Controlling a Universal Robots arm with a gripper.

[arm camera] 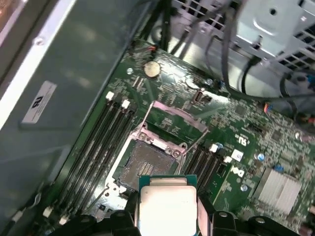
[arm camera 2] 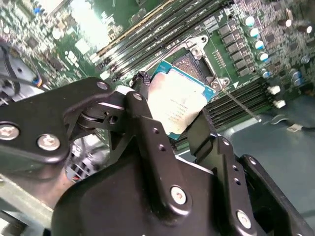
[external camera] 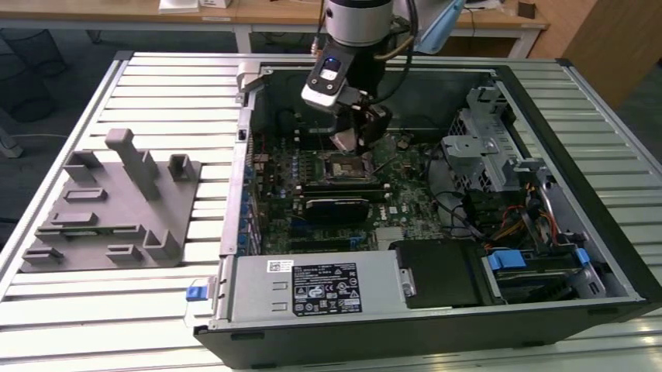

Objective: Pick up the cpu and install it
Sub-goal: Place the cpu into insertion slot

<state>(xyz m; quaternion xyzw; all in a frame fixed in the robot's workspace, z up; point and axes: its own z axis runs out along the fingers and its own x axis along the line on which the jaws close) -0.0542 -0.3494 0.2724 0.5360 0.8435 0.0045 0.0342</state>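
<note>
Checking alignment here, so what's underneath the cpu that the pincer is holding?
Below the cpu, gripped in the pincer, lies the open socket on the green motherboard. Its contact field shows past the chip's edge in both wrist views; the part beneath the chip is covered.

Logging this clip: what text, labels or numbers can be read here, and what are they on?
Nothing can be read as words.
Power supply label: dense print, too small.
Case wall label: blurred.
Faint print on the cpu, held in the gripper: washed out.
White lettering on the motherboard: too small.
</note>
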